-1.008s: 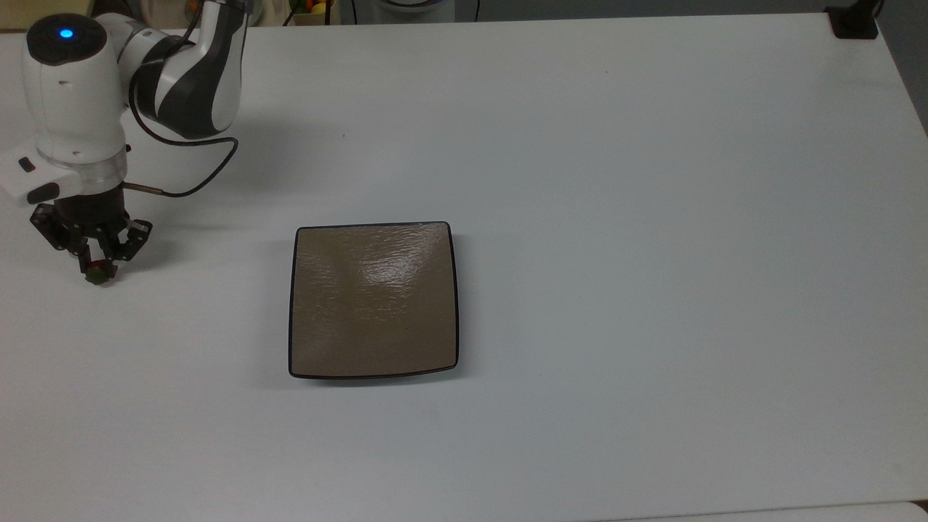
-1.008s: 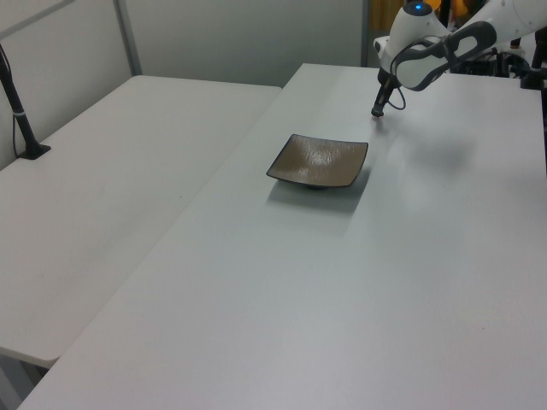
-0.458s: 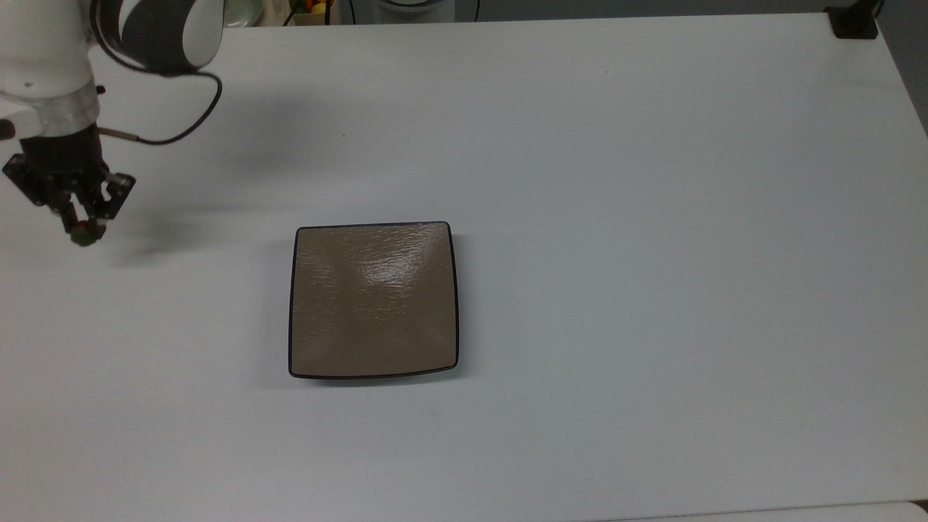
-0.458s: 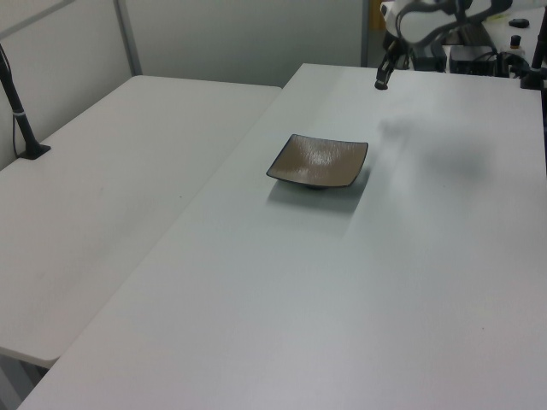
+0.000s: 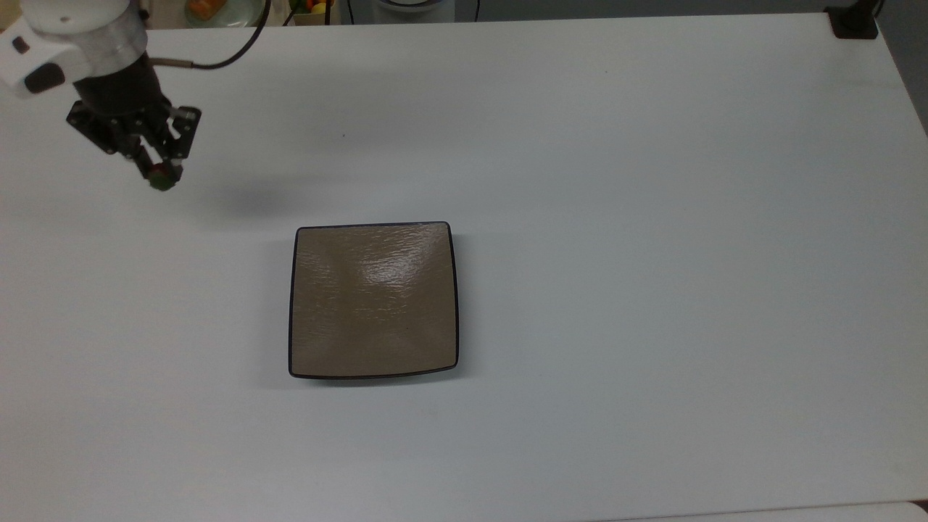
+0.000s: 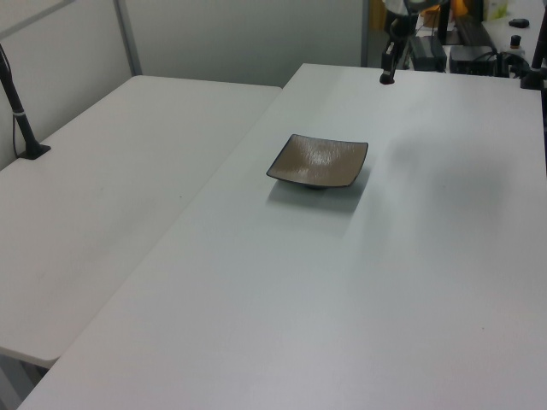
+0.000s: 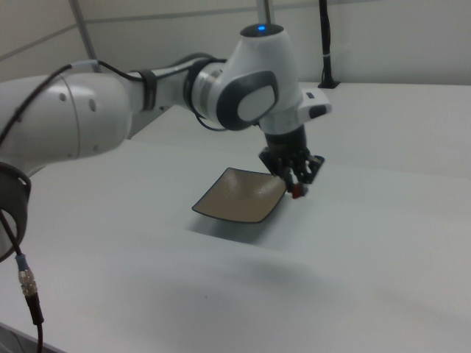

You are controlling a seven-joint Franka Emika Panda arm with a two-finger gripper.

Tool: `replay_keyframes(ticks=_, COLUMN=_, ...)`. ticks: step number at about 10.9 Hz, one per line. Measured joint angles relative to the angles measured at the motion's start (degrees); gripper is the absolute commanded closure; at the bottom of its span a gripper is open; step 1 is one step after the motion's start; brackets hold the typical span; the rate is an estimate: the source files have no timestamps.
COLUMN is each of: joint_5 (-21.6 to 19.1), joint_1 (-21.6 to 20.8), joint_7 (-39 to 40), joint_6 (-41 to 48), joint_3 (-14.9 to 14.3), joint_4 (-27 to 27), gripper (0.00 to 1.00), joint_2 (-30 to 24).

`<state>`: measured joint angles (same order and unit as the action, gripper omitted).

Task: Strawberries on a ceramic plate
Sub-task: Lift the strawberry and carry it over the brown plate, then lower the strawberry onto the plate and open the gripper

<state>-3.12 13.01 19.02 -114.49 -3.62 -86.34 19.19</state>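
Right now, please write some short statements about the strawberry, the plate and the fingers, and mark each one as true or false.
1. The strawberry is held between the fingers. True.
2. The ceramic plate already holds the strawberry. False: its surface is bare.
3. In the top view, the gripper is toward the upper left of the plate. True.
4. The plate is round. False: it is square with rounded corners.
5. The strawberry rests on the table. False: it is held above it.

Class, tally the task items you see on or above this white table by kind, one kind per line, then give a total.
Strawberry, held in the gripper: 1
Ceramic plate: 1
Total: 2
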Motion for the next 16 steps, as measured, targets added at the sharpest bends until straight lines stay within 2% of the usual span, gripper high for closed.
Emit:
replay_keyframes(ticks=3, joint_5=-5.8, joint_1=-3.28, joint_7=0.0, joint_6=3.24, joint_3=0.09, joint_4=-0.05, gripper=0.9, joint_2=-2.24)
replay_keyframes(ticks=6, joint_5=-9.51, joint_1=-7.53, joint_7=-0.85, joint_6=3.3, joint_3=0.13, joint_4=-0.08, gripper=0.9, joint_2=-2.63)
replay_keyframes(ticks=10, joint_5=-11.47, joint_1=-13.38, joint_7=-3.1, joint_6=2.06, joint_3=0.19, joint_4=-0.28, gripper=0.85, joint_2=-1.34)
replay_keyframes(ticks=16, joint_5=-11.49, joint_1=-14.28, joint_7=-3.19, joint_6=-8.04, joint_3=0.16, joint_4=-1.0, gripper=0.85, joint_2=4.65)
